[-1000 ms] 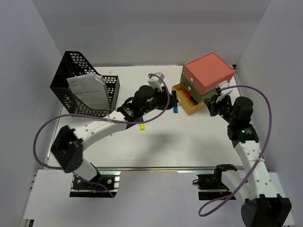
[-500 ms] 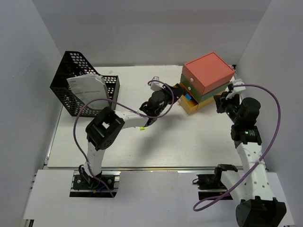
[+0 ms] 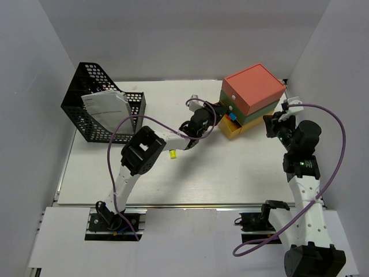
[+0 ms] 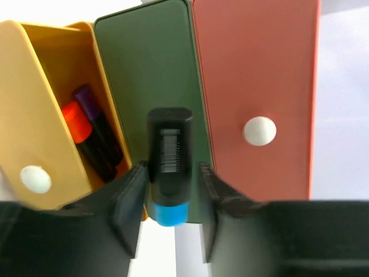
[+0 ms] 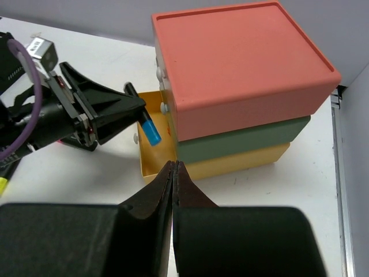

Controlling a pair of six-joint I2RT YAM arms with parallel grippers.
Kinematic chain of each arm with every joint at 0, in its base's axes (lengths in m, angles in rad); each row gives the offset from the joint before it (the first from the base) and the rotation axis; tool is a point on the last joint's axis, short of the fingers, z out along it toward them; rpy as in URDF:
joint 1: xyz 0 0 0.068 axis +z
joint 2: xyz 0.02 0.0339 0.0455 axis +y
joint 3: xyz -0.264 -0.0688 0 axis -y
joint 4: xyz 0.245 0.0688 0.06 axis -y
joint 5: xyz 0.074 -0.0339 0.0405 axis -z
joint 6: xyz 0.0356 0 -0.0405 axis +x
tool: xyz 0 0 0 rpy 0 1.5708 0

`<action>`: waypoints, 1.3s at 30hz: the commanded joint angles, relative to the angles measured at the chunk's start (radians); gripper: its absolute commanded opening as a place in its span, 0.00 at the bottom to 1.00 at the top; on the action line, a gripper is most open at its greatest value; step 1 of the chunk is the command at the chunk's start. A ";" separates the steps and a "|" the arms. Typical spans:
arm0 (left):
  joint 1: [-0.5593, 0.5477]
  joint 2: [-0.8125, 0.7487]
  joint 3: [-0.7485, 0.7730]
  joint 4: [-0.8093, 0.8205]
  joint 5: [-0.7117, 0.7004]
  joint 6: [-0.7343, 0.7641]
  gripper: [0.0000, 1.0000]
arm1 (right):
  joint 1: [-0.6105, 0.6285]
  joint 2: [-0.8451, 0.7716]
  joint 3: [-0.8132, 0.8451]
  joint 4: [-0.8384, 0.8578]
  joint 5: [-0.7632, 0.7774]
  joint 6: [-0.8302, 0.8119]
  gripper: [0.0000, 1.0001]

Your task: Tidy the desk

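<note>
Left gripper [image 4: 171, 173] is poising black blue-capped marker [image 4: 170, 156] over yellow drawer [image 4: 40, 104], grip indeterminate; right gripper [image 5: 173, 173] is idling clenched; small yellow object [image 3: 172, 154] is lying unsorted on white desk [image 3: 230, 173], drawer's eight o'clock.

Blue-capped black marker [image 4: 169, 167] between fingers [image 4: 130, 199]; yellow drawer [image 4: 34, 115] open

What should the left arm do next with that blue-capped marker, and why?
Probably open the jaws of the left gripper fully and let the marker drop. Its blue cap hangs over the open yellow drawer, where an orange marker and a purple marker lie, so releasing there looks right.
</note>
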 commanded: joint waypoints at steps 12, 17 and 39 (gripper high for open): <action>0.058 -0.057 -0.015 0.079 0.201 0.047 0.62 | -0.004 0.038 -0.003 -0.100 -0.587 -0.321 0.21; 0.119 -0.165 -0.144 0.144 0.361 0.119 0.10 | 0.011 0.153 0.069 -0.390 -0.908 -0.736 0.01; 0.266 -1.216 -0.652 -0.962 0.414 1.371 0.80 | 0.591 0.995 0.860 -0.594 0.041 -0.597 0.34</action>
